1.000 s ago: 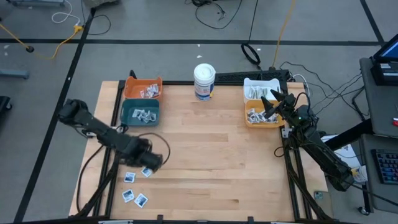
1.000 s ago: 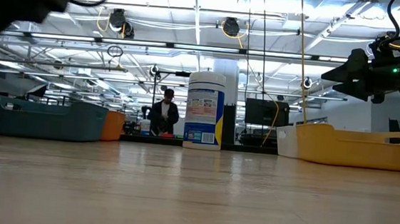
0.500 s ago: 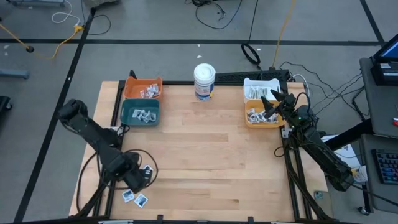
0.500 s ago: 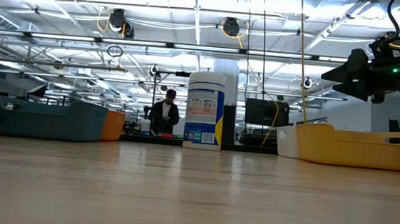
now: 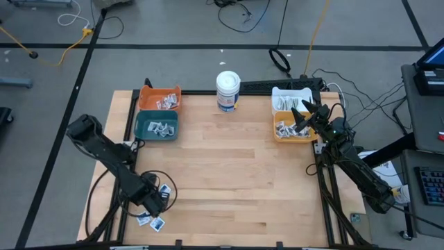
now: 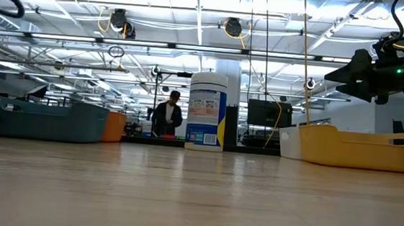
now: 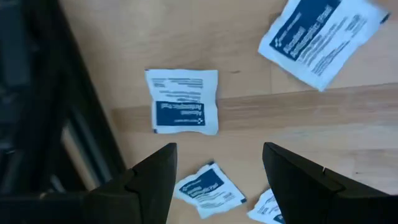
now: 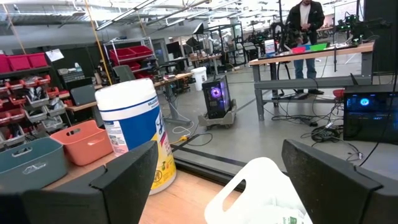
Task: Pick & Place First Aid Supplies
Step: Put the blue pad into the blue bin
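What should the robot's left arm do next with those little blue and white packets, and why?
Probably lower straight down and close on a packet. The left gripper hangs open over the loose packets at the table's front left corner, with one small sachet lying between its fingers, and it holds nothing yet. The right gripper waits over the yellow bin.

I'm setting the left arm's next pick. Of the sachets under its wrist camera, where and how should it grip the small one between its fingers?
Hedged: the small white-and-blue sachet lies flat on the table, skewed, so nothing stands up to grip. Come straight down with the open left gripper, fingers bracketing two opposite edges, and pinch across its width. A neighbouring sachet lies close beside it, so keep that finger tight in.
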Robot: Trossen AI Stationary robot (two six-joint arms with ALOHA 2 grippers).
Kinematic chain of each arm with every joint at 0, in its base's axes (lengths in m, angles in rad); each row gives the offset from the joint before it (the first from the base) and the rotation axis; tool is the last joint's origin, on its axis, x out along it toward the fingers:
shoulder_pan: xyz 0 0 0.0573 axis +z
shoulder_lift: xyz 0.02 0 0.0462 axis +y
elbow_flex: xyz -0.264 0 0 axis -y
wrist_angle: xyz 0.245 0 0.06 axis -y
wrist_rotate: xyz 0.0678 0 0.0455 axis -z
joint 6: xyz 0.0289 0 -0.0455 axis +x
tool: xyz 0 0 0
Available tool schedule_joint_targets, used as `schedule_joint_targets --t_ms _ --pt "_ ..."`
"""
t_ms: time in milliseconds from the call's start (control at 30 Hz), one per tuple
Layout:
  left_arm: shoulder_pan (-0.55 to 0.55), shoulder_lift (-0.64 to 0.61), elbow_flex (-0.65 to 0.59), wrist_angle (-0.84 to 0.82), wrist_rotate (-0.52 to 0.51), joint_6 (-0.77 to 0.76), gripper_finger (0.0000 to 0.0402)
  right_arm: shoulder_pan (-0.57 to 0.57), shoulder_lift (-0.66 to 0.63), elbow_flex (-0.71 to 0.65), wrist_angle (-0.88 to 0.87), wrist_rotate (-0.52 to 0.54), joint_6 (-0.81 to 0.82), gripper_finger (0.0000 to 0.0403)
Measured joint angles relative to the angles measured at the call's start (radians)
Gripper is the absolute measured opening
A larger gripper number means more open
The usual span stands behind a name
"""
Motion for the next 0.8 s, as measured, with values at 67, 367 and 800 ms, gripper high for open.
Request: schedule_joint_targets --t_ms 67,367,800 --pt "0.000 0.004 -0.026 0.036 0.004 0.004 0.0244 0.000 0.000 0.000 0.000 0.000 0.000 0.0337" --pt "0.000 0.010 -0.119 0.081 0.010 0.015 0.0244 0.000 0.000 0.000 0.000 0.000 0.000 0.0337" --pt "-0.017 0.005 -0.195 0.203 -0.009 0.095 0.0226 0.000 0.000 0.000 0.000 0.000 0.000 0.0337"
